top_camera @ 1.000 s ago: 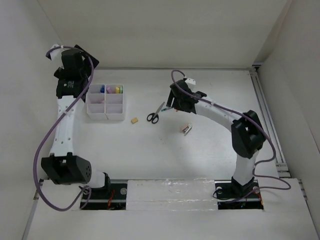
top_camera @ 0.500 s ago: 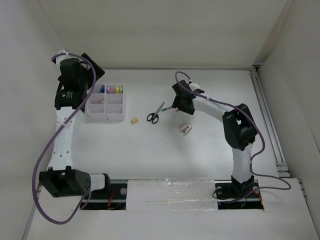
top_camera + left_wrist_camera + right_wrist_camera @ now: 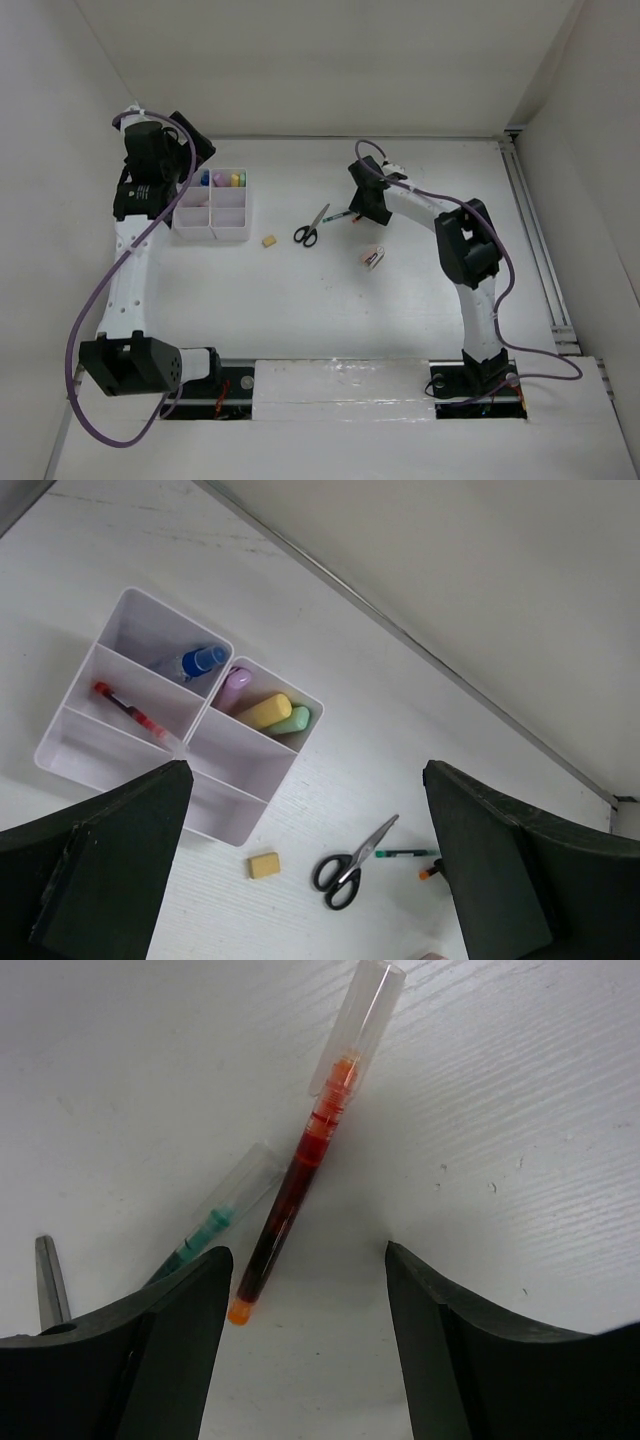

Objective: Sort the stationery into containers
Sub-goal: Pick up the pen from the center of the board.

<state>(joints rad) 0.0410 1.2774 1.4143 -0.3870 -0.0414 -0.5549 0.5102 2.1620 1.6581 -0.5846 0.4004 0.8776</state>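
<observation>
The white organizer tray (image 3: 229, 234) stands at the left. In the left wrist view the tray (image 3: 72, 746) holds a blue-capped bottle (image 3: 196, 662), pink (image 3: 236, 684), yellow (image 3: 265, 711) and green (image 3: 293, 721) markers and a red pen (image 3: 128, 710). A tan eraser (image 3: 264, 865), black-handled scissors (image 3: 352, 866) and a green pen (image 3: 405, 853) lie on the table. My left gripper (image 3: 307, 770) is open and empty, high above the tray. My right gripper (image 3: 305, 1290) is open just over the table, with an orange-red pen (image 3: 300, 1175) between the fingers and the green pen (image 3: 215, 1225) beside it.
A small pink and white item (image 3: 373, 257) lies on the table right of the scissors (image 3: 311, 228). The eraser (image 3: 267, 241) lies between the tray and the scissors. The back wall runs close behind the tray.
My left wrist has swung slightly right, above the tray's left side. My right arm's elbow has moved left, and the gripper stays over the pens.
</observation>
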